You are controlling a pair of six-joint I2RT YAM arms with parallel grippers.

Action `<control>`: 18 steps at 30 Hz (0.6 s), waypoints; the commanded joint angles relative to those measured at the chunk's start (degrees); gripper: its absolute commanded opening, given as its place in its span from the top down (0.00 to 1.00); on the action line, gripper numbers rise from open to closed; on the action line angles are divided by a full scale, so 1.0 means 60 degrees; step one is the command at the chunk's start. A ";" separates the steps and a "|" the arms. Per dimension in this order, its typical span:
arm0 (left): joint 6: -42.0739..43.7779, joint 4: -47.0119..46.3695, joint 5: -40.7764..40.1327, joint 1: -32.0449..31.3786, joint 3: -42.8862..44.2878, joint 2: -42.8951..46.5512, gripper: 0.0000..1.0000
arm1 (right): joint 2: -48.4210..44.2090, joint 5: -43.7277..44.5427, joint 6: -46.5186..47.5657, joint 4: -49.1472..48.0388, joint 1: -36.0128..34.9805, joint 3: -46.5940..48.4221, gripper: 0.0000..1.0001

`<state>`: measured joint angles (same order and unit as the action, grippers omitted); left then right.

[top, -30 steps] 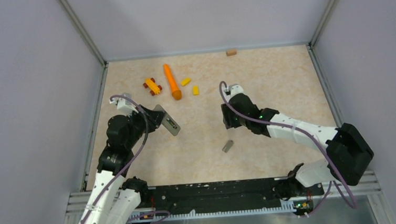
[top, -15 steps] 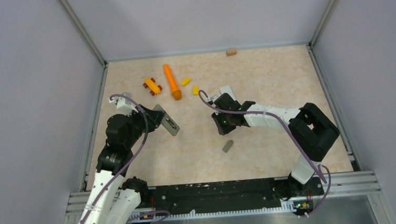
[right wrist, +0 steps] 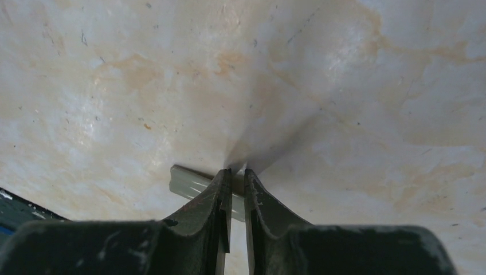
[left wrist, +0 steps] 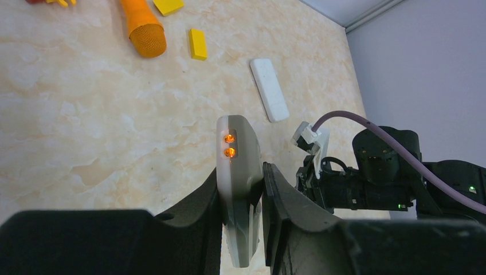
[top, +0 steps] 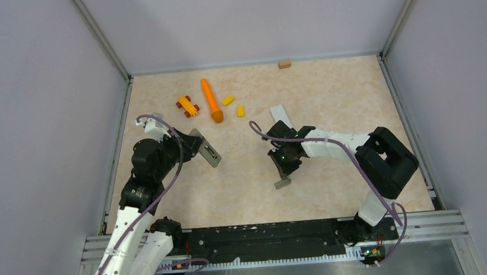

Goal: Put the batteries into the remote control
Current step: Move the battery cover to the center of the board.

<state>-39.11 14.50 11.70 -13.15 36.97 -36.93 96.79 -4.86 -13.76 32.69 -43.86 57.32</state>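
left hand (left wrist: 243, 169): clamped tight on the remote control (left wrist: 238, 143), one finger on each long side
remote control: grey, held off the bench (top: 328, 93) over its left half, free end pointing to the bench middle; two small orange glowing dots near that end in the left wrist view
right hand (right wrist: 235, 173): narrow, only a thin slit between the fingers, pointing down at the bench
right hand contact: fingertips (right wrist: 226, 175) right at the edge of the grey flat piece (right wrist: 186, 182); cannot tell if it is pinched or only touched
grey flat piece: small, pale, near the bench middle, just on the near side of the right hand in the top view
right arm (top: 358, 145): stretched from the right side toward the bench middle, purple cable looping over it
white flat slab (top: 280, 117): slim, rounded corners, lying flat just behind the right arm's wrist, apart from the remote control
toy microphone (top: 211, 101): orange, lying at the far left of the bench, thick end toward the arms
yellow blocks: one (top: 228, 100) just right of the toy microphone, another (top: 240, 110) a bit nearer, not touching each other
toy car (top: 187, 105): yellow with red wheels, just left of the toy microphone
tan block (top: 284, 64): small, alone at the far edge by the back wall
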 commanded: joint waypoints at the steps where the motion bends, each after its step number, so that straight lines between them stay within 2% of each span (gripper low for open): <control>1: -0.0067 -0.0737 0.0099 0.0067 0.0155 -0.0015 1.00 | -0.0408 -0.0577 -0.0058 0.0451 0.0073 -0.0536 0.84; 6: -0.0101 -0.0754 0.0115 0.0067 0.0121 -0.0041 1.00 | -0.0722 -0.1407 -0.0100 0.0506 0.0073 -0.0881 0.84; 10: -0.0109 -0.0773 0.0100 0.0067 0.0063 -0.0001 1.00 | -0.1351 -0.1424 0.0056 0.0417 0.0073 -0.0905 0.83; 12: -0.0115 -0.0780 0.0104 0.0079 0.0037 -0.0018 1.00 | -0.1806 -0.0990 0.0266 0.0217 0.0073 -0.0837 0.69; 14: -0.0076 -0.0756 0.0095 0.0082 0.0086 -0.0019 1.00 | -0.2162 -0.0352 0.0658 0.0133 0.0073 -0.0775 0.49; 16: -0.0033 -0.0726 0.0067 0.0082 0.0118 0.0000 1.00 | -0.2431 -0.0024 0.1351 0.0030 0.0066 -0.0705 0.42; 18: 0.0026 -0.0647 -0.0002 0.0096 0.0172 0.0024 1.00 | -0.2583 -0.0190 0.2339 0.0103 0.0040 -0.0597 0.41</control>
<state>-39.27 13.61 11.94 -13.02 36.95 -37.28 84.93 -8.36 -9.56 34.81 -43.70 51.48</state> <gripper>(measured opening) 0.299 0.582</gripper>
